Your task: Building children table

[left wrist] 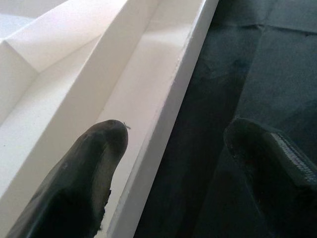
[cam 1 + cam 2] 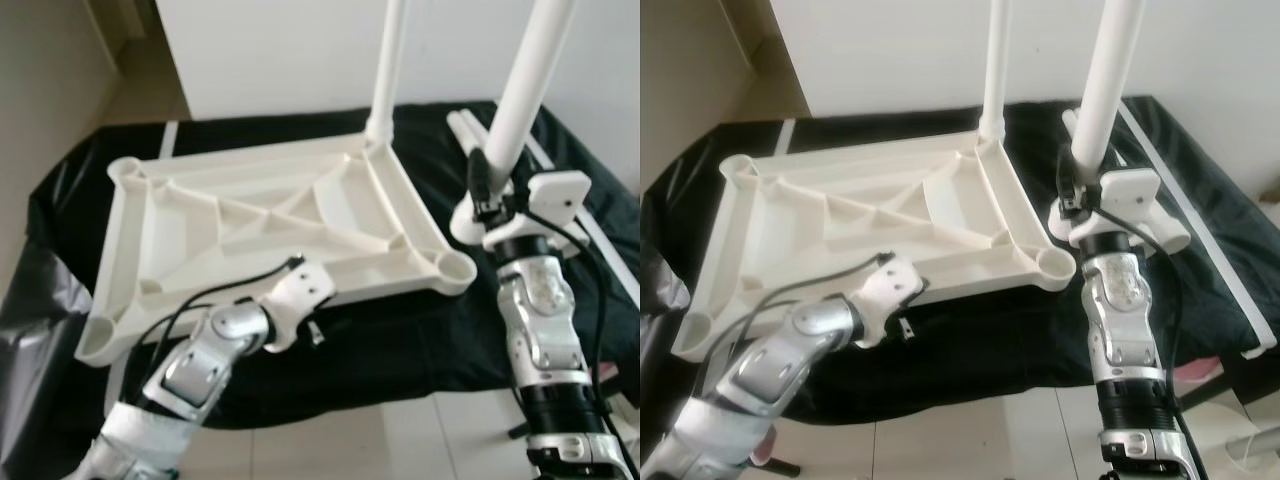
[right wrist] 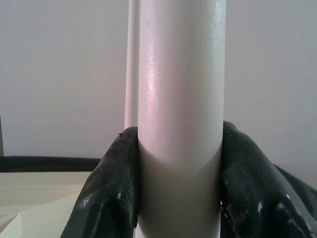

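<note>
A: Near side first. What's my left gripper (image 1: 171,163) doing?

B: Fingers spread apart, holding nothing. One finger sits over the inside of the near long rim, the other over the black cloth (image 2: 420,340), so the rim edge runs between them. It's straddling, not clamped, as far as I can tell.

A: And the tabletop (image 2: 270,230)?

B: White, upside down on the cloth, ribs facing up. The near right corner socket (image 2: 455,268) is empty. One leg already stands in the far right corner (image 2: 385,70).

A: Right side?

B: My right gripper (image 3: 179,198) is closed around a second white leg (image 2: 520,90), near its lower end. Leg is held close to upright, top leaning slightly away to the right. More tube pieces (image 2: 465,130) lie on the cloth behind it.

A: The relation that matters?

B: The held leg's bottom is just to the right of that empty near right socket, a little farther back, not over it. My guess: shift it left and toward me, keep the long axis vertical, then lower. The right arm is the nearer one; the left looks placed to steady the top.
</note>
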You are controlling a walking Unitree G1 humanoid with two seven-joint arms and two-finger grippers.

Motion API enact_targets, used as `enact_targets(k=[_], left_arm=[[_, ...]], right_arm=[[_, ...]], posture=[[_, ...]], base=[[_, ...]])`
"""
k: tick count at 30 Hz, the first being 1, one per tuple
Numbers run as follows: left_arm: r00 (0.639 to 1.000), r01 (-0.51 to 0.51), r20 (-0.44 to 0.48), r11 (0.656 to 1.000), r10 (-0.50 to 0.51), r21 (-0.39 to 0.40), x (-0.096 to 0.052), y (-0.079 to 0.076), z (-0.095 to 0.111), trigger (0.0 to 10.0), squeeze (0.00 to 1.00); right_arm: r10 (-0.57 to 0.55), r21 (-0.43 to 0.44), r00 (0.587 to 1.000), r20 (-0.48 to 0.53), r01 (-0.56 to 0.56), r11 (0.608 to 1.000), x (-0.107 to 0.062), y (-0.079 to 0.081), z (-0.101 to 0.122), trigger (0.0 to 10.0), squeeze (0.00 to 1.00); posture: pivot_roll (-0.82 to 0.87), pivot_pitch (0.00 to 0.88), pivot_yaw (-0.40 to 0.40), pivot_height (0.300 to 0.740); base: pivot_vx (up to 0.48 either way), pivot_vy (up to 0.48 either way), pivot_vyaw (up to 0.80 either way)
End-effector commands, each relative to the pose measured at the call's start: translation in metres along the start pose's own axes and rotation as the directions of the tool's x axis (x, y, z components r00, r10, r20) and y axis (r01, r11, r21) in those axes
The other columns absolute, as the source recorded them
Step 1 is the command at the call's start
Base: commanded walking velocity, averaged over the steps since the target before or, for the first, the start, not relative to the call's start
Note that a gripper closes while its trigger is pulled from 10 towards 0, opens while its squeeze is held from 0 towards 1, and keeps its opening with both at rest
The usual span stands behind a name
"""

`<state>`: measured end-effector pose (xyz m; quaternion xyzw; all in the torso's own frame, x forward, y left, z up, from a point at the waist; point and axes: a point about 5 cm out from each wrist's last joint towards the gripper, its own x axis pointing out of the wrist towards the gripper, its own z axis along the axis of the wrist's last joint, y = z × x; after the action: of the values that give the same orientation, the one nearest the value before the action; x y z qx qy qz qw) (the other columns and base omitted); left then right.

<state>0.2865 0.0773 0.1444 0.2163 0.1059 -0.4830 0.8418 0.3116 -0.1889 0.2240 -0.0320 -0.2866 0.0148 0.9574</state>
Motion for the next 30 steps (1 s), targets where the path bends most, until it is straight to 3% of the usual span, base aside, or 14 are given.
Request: enact_targets(k=[1, 7, 14, 15, 16, 17, 18, 19, 22, 24, 25, 27, 28, 30], left_arm=[[0.998, -0.059, -0.011, 0.998, 0.059, 0.006, 0.001, 0.004, 0.0, 10.0, 0.0], [0.995, -0.103, 0.004, 0.995, 0.103, -0.011, 0.006, 0.012, 0.006, 10.0, 0.0], [0.998, -0.049, 0.033, 0.999, 0.049, 0.023, 0.019, 0.013, 0.019, 10.0, 0.0], [0.999, -0.041, 0.027, 0.999, 0.04, 0.028, 0.022, 0.012, 0.021, 5.5, 0.0], [0.999, -0.036, 0.021, 0.999, 0.036, 0.03, 0.024, 0.012, 0.021, 5.5, 0.0], [0.999, -0.037, 0.012, 0.998, 0.037, 0.045, 0.026, 0.012, 0.022, 4.1, 0.0], [0.999, -0.037, 0.012, 0.998, 0.037, 0.045, 0.026, 0.012, 0.022, 4.1, 0.0], [0.999, -0.039, -0.002, 0.998, 0.04, 0.056, 0.029, 0.012, 0.022, 0.7, 0.0], [0.999, -0.041, -0.023, 0.996, 0.043, 0.073, 0.033, 0.013, 0.021, 0.0, 0.0], [0.999, -0.034, -0.038, 0.996, 0.037, 0.08, 0.034, 0.012, 0.019, 0.0, 0.0], [0.998, -0.043, -0.051, 0.996, 0.047, 0.08, 0.035, 0.013, 0.018, 6.5, 0.0], [0.997, -0.05, -0.059, 0.996, 0.055, 0.079, 0.036, 0.014, 0.017, 6.5, 0.0], [0.995, -0.055, -0.077, 0.995, 0.062, 0.087, 0.036, 0.015, 0.014, 10.0, 0.0], [0.994, -0.052, -0.089, 0.994, 0.061, 0.1, 0.034, 0.017, 0.011, 10.0, 0.0]], right_arm=[[0.004, 0.003, 1.0, -0.003, -0.004, 1.0, 0.001, 0.001, 0.0, 10.0, 0.0], [0.017, 0.004, 1.0, -0.018, -0.017, 1.0, 0.002, 0.004, -0.002, 10.0, 0.0], [0.014, -0.001, 0.999, -0.031, -0.014, 1.0, 0.004, 0.003, -0.005, 10.0, 0.0], [0.013, -0.001, 0.999, -0.034, -0.013, 1.0, 0.004, 0.003, -0.005, 10.0, 0.0], [0.012, -0.001, 0.999, -0.035, -0.013, 1.0, 0.003, 0.003, -0.005, 10.0, 0.0], [0.011, -0.002, 0.999, -0.038, -0.011, 1.0, 0.003, 0.002, -0.006, 10.0, 0.0], [0.011, -0.002, 0.999, -0.038, -0.011, 1.0, 0.003, 0.002, -0.006, 10.0, 0.0], [0.007, -0.005, 0.999, -0.042, -0.007, 1.0, 0.001, 0.001, -0.006, 10.0, 0.0], [0.0, -0.008, 0.999, -0.045, 0.0, 1.0, 0.0, 0.0, -0.006, 10.0, 0.0], [-0.01, -0.011, 0.999, -0.046, 0.009, 1.0, -0.001, -0.001, -0.006, 10.0, 0.0], [-0.012, -0.011, 0.999, -0.048, 0.011, 1.0, -0.002, -0.002, -0.006, 10.0, 0.0], [-0.012, -0.01, 0.999, -0.049, 0.011, 1.0, -0.002, -0.002, -0.006, 10.0, 0.0], [-0.003, -0.01, 0.998, -0.056, 0.002, 1.0, -0.003, -0.001, -0.008, 10.0, 0.0], [0.014, -0.013, 0.997, -0.07, -0.015, 1.0, -0.004, 0.001, -0.01, 10.0, 0.0]], posture=[[-0.05, 0.053, 0.015, 0.74], [-0.05, 0.059, 0.014, 0.74], [-0.04, 0.073, 0.015, 0.74], [-0.04, 0.074, 0.017, 0.74], [-0.04, 0.074, 0.017, 0.74], [-0.05, 0.077, 0.022, 0.74], [-0.05, 0.077, 0.022, 0.74], [-0.05, 0.077, 0.022, 0.74], [-0.05, 0.08, 0.029, 0.74], [-0.06, 0.082, 0.035, 0.74], [-0.06, 0.082, 0.036, 0.74], [-0.06, 0.083, 0.037, 0.74], [-0.06, 0.083, 0.037, 0.74], [-0.06, 0.083, 0.036, 0.74]], base=[[0.0, 0.0, 0.0], [0.0, 0.0, 0.0], [0.0, 0.0, 0.0], [0.0, 0.0, 0.0], [0.0, 0.0, 0.0], [0.0, 0.0, 0.0], [0.0, 0.0, 0.0], [0.0, 0.0, 0.0], [0.0, 0.0, 0.0], [0.0, 0.0, 0.0], [0.0, 0.0, 0.0], [0.0, 0.0, 0.0], [0.0, 0.0, 0.0], [0.0, 0.0, 0.0]])
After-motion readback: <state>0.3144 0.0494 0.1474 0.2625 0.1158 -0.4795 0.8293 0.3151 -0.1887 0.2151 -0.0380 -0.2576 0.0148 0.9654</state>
